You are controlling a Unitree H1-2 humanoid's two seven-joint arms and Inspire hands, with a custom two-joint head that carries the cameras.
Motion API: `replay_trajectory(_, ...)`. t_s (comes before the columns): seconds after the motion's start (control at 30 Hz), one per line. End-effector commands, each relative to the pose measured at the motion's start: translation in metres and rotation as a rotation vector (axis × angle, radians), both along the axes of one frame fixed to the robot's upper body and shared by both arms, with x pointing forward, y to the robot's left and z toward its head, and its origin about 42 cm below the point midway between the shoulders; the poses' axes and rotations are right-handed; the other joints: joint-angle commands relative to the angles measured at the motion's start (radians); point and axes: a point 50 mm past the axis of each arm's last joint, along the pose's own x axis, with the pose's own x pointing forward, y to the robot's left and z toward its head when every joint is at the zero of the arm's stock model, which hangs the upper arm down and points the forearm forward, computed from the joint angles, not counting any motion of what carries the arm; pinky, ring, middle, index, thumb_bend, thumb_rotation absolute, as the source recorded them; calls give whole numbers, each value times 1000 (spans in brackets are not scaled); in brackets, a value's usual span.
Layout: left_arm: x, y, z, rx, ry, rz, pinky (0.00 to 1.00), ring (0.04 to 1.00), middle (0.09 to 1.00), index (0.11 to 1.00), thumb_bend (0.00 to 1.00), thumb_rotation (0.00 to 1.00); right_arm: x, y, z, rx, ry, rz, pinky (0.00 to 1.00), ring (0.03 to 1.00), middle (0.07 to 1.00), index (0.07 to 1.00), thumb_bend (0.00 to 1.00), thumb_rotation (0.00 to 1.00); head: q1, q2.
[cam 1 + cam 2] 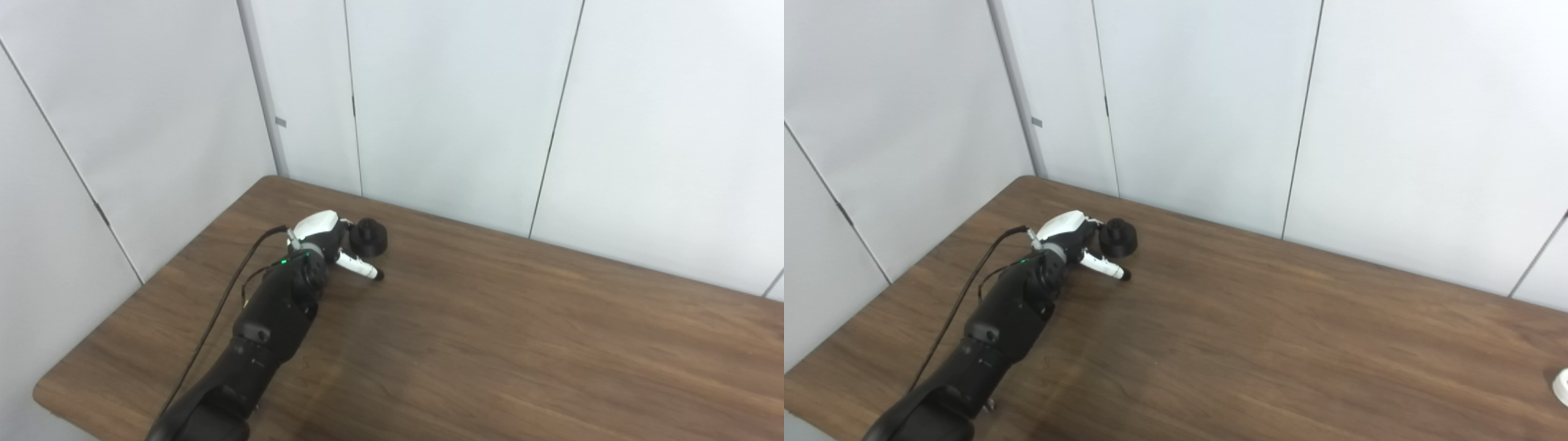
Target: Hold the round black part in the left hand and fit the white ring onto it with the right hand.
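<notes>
Black left arm outstretched, left hand (327, 240) low beside round black part (369, 237), fingers' grip unclear.

Both head cameras look down at the same table (490, 318), slightly offset sideways.

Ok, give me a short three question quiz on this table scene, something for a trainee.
1. True or false: the round black part is lifted clear of the table.
2. Which hand is at the black part? A) left hand B) right hand C) both
3. Fill in: the white ring shows only in the right eye view, at the picture's ______ edge.

Key:
1. False; it sits on the table, with the left hand right beside it.
2. A; the right hand is not in view.
3. Right, low down, far from the black part.
</notes>
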Motion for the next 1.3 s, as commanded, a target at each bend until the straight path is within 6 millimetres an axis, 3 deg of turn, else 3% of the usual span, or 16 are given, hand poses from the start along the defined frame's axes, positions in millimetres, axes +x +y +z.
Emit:
replay_trajectory(0.0, 15, 5, 33, 50, -90, 4, 1000, 1000, 1000, 902, 1000, 351, -7, -7, 0, -20, 28, -29, 1000, 1000, 1000, 1000, 732, 481, 2, 1)
replay_trajectory(0.27, 18, 5, 27, 173, -63, -4, 1000, 1000, 1000, 860, 1000, 287, -8, -7, 0, -13, 26, -30, 1000, 1000, 1000, 1000, 726, 471, 3, 1)
replay_trajectory(0.43, 17, 8, 26, 188, -66, -3, 1000, 1000, 1000, 866, 949, 261, -8, -6, 1, -16, 25, -28, 1000, 1000, 1000, 1000, 709, 466, 3, 1)
replay_trajectory(0.57, 16, 8, 24, 213, -79, -5, 1000, 1000, 1000, 800, 887, 267, -9, -7, 0, -7, 30, -30, 1000, 1000, 1000, 1000, 726, 467, 2, 3)
replay_trajectory(0.77, 17, 10, 21, 253, -92, -22, 1000, 1000, 1000, 647, 730, 142, -9, -7, 0, -8, 30, -30, 1000, 1000, 1000, 1000, 735, 470, 2, 3)
replay_trajectory(0.8, 17, 11, 21, 263, -92, -26, 1000, 1000, 1000, 554, 601, 96, -9, -7, 0, -7, 30, -30, 1000, 1000, 1000, 1000, 743, 474, 2, 3)
replay_trajectory(0.9, 18, 12, 19, 287, -88, -35, 1000, 1000, 974, 490, 518, 66, -9, -7, 0, -6, 30, -35, 1000, 1000, 1000, 1000, 738, 469, 2, 3)
replay_trajectory(1.27, 16, 10, 17, 291, -93, -54, 1000, 958, 902, 477, 506, 58, -9, -7, 0, 0, 30, -31, 1000, 1000, 1000, 1000, 735, 463, 5, 3)
